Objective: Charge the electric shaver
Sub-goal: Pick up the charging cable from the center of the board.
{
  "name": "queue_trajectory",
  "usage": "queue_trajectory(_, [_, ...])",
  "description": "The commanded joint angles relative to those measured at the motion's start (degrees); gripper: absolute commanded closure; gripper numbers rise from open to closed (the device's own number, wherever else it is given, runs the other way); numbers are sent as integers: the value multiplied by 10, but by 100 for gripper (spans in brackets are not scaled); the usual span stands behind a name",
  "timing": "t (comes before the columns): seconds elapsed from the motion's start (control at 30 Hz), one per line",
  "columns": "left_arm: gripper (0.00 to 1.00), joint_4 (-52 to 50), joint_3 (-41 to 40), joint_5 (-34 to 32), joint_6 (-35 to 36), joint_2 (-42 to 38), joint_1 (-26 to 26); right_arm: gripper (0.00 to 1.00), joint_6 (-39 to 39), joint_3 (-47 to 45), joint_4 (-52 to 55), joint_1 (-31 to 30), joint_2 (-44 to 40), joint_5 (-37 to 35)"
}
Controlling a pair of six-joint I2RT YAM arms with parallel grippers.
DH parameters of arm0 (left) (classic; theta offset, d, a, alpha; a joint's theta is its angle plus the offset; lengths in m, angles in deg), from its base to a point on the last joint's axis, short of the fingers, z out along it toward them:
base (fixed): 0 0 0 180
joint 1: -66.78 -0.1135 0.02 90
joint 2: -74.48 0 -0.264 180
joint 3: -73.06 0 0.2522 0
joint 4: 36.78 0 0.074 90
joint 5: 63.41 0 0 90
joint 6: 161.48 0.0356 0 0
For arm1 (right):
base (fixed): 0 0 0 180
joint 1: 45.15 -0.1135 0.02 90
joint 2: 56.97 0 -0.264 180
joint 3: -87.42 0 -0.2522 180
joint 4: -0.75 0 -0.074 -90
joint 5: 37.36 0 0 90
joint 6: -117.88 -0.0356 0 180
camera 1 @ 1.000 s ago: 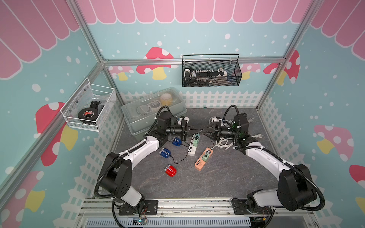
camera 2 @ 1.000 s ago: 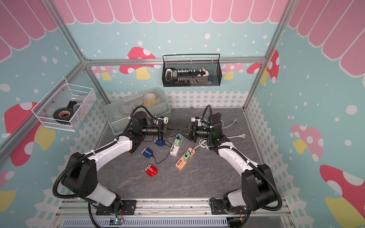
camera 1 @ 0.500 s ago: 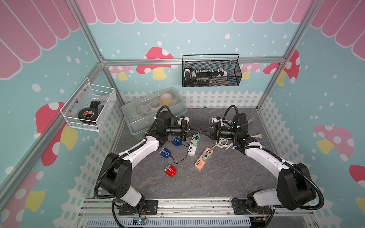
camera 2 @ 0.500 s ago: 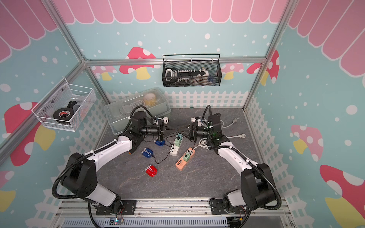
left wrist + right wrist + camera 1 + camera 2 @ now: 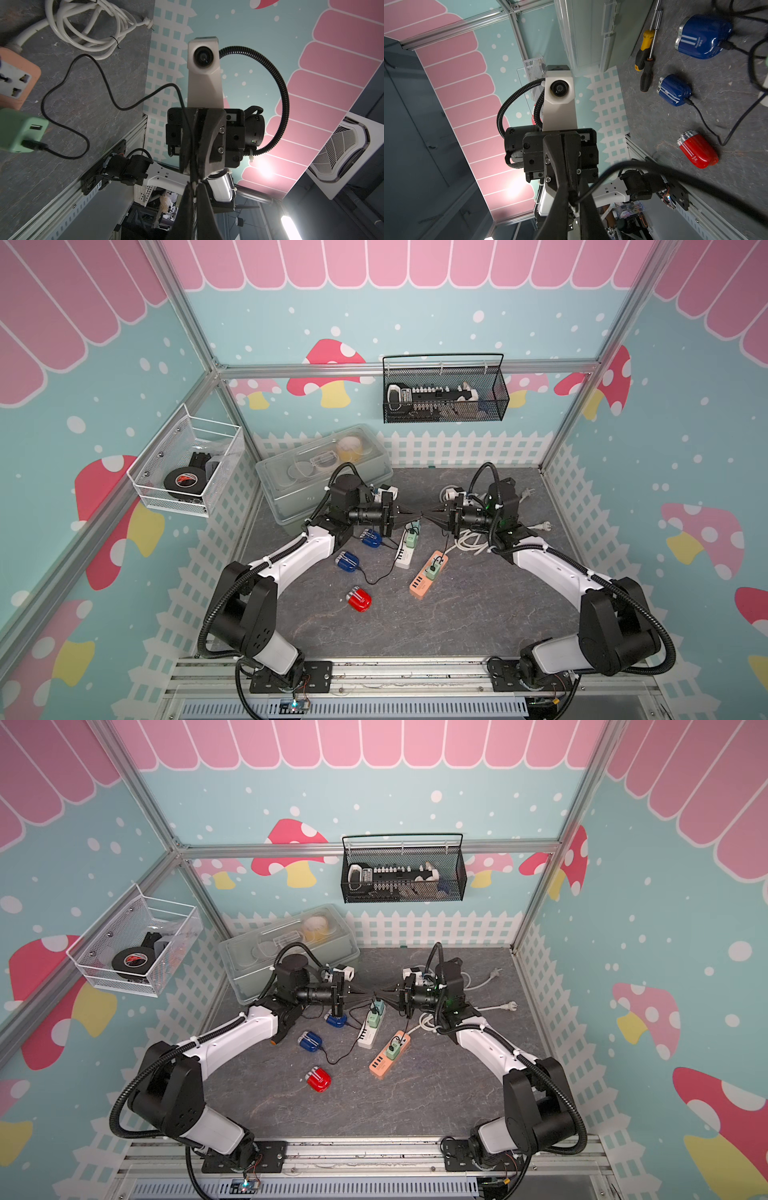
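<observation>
Over the grey counter (image 5: 436, 1094) the left gripper (image 5: 360, 994) and right gripper (image 5: 389, 996) face each other, tips nearly touching, with a thin black cable (image 5: 375, 999) caught between them. Just beneath lies a white power strip (image 5: 370, 1032), with an orange power strip (image 5: 390, 1056) beside it. A red shaver (image 5: 318, 1080) sits apart, nearer the front.

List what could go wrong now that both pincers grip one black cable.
The left pincer and right pincer are both shut on the thin black cable, tip to tip; pulling apart could make it slip or strain.
Its far end sits in the pale green plug-in adaptor on the orange power strip; a tug may unseat it.
The red oval shaver lies apart, uncabled; carrying the cable there may snag the cabled blue shavers.
</observation>
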Motion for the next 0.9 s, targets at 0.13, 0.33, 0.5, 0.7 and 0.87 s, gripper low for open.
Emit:
queue_trajectory(0.13, [100,12,11,10,6,-7,2,98,-15,5,-25,0,0,-7])
queue_trajectory(0.33, [79,-79,25,-50,74,-33,-12,100,-10,-13,-28,1,-15,-20])
queue_trajectory(0.5, [53,-319,10,-228,183,-132,-46,100,24,-49,-30,0,-40,-64])
queue_trajectory(0.7, [51,-464,-75,-402,139,-232,-24,100,156,-75,-14,-3,-79,-105])
queue_trajectory(0.87, [49,-498,-179,-466,69,-297,-1,100,257,-149,-77,-19,-130,-163])
